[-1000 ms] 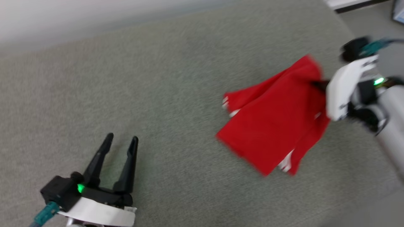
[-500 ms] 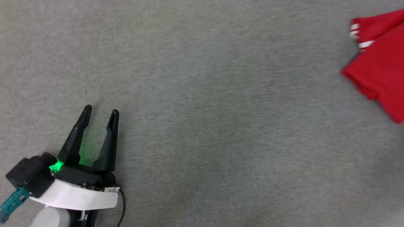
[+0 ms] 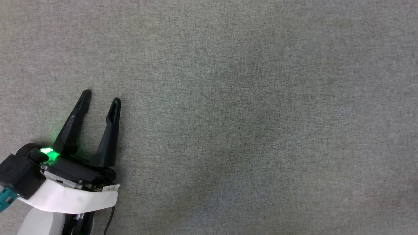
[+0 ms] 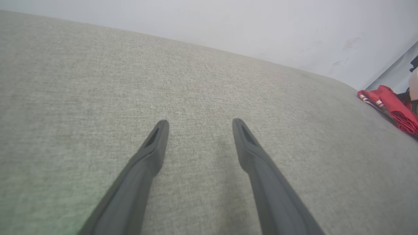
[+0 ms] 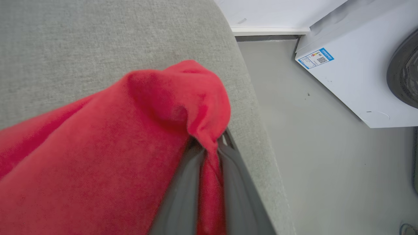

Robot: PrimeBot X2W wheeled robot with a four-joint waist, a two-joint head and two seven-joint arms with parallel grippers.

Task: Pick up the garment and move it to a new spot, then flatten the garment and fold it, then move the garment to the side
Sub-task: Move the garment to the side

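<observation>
The garment (image 5: 114, 147) is a red cloth, bunched and lying near the right edge of the grey fabric surface (image 5: 98, 39). My right gripper (image 5: 210, 147) is shut on a fold of it, with red cloth pinched between the two fingers. In the left wrist view the garment (image 4: 392, 106) lies far off at the right, showing red-white striped trim. My left gripper (image 3: 101, 97) rests low over the grey fabric surface (image 3: 245, 98) at the lower left. It is open and holds nothing; its fingers (image 4: 153, 153) stand well apart.
The grey surface curves down at its right edge (image 5: 258, 130) to a pale floor (image 5: 310, 156). A white appliance (image 5: 352, 71) with a blue label stands on that floor. A white wall (image 4: 228, 23) runs behind the surface.
The head camera has swung away, so the garment and the right arm have slid out of its picture to the right. The left gripper stays open in these frames.
</observation>
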